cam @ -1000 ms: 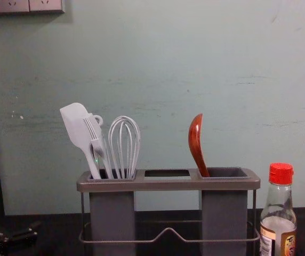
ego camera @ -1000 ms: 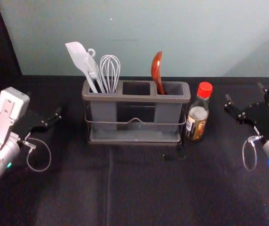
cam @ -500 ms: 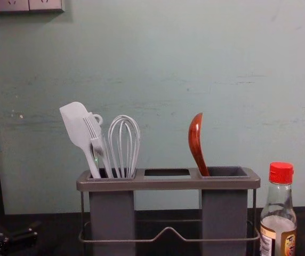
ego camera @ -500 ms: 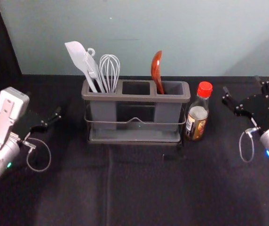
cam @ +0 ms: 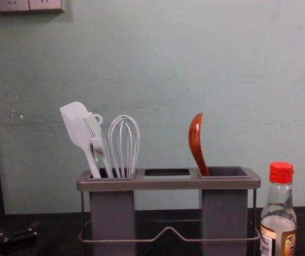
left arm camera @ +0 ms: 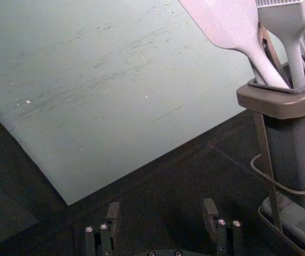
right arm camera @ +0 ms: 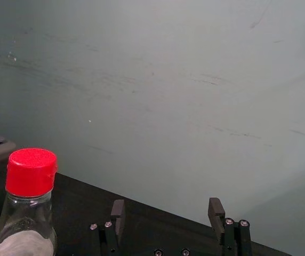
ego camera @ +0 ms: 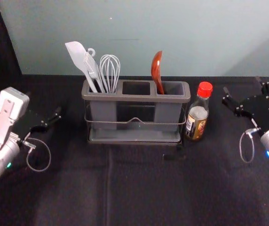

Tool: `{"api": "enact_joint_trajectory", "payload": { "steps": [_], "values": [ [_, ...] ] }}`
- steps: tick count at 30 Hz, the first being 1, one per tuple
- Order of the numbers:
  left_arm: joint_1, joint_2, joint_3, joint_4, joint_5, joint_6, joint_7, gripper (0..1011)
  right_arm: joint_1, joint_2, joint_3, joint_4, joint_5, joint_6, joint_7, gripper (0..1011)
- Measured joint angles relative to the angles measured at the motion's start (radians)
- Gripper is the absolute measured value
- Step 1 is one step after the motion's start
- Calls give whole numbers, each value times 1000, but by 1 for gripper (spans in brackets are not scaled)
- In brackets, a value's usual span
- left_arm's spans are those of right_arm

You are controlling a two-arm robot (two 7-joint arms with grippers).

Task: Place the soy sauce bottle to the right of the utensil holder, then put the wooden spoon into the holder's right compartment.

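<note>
The soy sauce bottle stands upright just right of the utensil holder, its red cap showing in the right wrist view. The wooden spoon stands in the holder's right compartment, bowl up, leaning a little. Off to the right of the bottle, my right gripper hovers open and empty; the right wrist view shows the right gripper with its fingers wide apart. Left of the holder, my left gripper is idle, and the left wrist view shows the left gripper open with nothing between its fingers.
A white spatula, a brush and a whisk stand in the holder's left compartment. The black-covered table meets the pale wall behind the holder.
My right gripper has shifted slightly inward and toward the back since a second ago, then stayed nearly still. The bottle, the spoon, the holder and my left arm have not moved.
</note>
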Motion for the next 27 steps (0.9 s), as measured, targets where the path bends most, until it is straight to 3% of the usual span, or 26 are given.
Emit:
{"api": "enact_joint_trajectory", "payload": {
  "steps": [27],
  "values": [
    [0,0,0,0,0,0,0,1000,-2,1,1,-2,0,-1,0,1002]
  ]
}}
